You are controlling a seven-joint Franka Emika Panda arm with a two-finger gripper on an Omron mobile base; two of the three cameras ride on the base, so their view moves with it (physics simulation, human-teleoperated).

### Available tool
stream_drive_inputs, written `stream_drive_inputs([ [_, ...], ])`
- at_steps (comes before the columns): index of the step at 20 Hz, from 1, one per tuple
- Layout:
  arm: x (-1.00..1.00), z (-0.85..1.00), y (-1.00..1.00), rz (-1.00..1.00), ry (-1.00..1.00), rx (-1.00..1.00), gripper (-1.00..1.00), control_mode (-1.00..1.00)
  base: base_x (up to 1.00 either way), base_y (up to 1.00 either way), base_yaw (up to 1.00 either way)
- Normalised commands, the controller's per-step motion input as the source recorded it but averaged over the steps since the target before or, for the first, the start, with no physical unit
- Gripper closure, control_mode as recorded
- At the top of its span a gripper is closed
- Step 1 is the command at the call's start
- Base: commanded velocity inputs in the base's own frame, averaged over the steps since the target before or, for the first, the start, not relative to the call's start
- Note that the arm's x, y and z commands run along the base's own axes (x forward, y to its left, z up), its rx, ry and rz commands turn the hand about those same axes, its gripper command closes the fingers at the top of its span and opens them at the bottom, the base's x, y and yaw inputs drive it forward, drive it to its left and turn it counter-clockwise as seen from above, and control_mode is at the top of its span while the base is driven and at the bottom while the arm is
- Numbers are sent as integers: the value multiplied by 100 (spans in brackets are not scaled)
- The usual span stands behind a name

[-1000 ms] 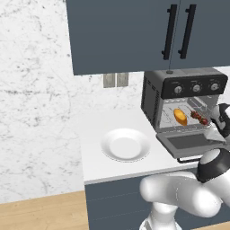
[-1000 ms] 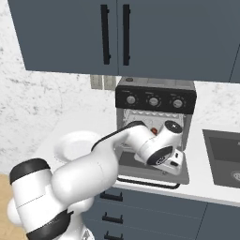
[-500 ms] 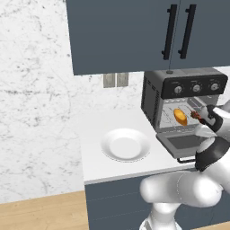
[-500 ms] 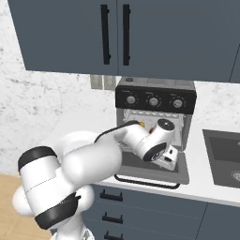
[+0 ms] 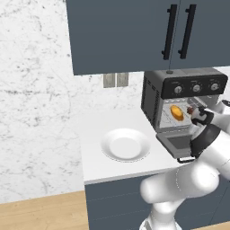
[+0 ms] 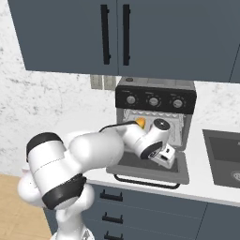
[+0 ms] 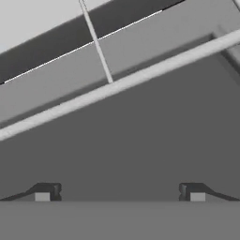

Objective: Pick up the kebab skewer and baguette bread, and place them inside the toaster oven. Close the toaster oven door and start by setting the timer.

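The toaster oven (image 5: pixel 184 90) (image 6: pixel 154 96) stands on the counter with its door (image 5: pixel 176 143) (image 6: pixel 152 169) dropped flat open. On the rack inside lies the golden baguette bread (image 5: pixel 177 113) (image 6: pixel 139 123). Beside it a reddish-brown bit of the kebab skewer (image 5: pixel 192 110) shows, partly hidden by my wrist. My gripper (image 6: pixel 167 158) (image 7: pixel 119 194) hangs low over the open door, just in front of the oven mouth. Its fingertips (image 7: pixel 44 193) stand wide apart, open, with nothing between them. The hand view looks onto flat dark grey metal and a pale bar.
A white plate (image 5: pixel 126 144) sits on the counter left of the oven. Dark wall cabinets (image 5: pixel 148 31) hang close above the oven. A sink (image 6: pixel 225 157) lies to its right. The door's black bar handle (image 6: pixel 140 181) overhangs the counter edge.
My arm has swung in closer to the oven mouth and the hand has sunk slightly toward the open door. The jaws stayed wide open. Bread and skewer have shifted slightly deeper into the oven.
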Motion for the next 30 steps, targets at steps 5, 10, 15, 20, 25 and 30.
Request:
stream_drive_inputs([
  [5, 45, 1, 0, -13, 0, 0, -100, -100, 0, 0, 0],
  [10, 44, 0, 0, -12, 0, 0, -100, -100, 0, 0, 0],
  [15, 42, 1, 0, -11, 0, 0, -100, -100, 0, 0, 0],
  [20, 38, 3, 0, -9, 0, 0, -100, -100, 0, 0, 0],
  [25, 8, 6, 0, -7, 0, 0, -100, -100, 0, 0, 0],
  [30, 0, 18, 0, -7, -2, 0, -100, -100, 0, 0, 0],
])
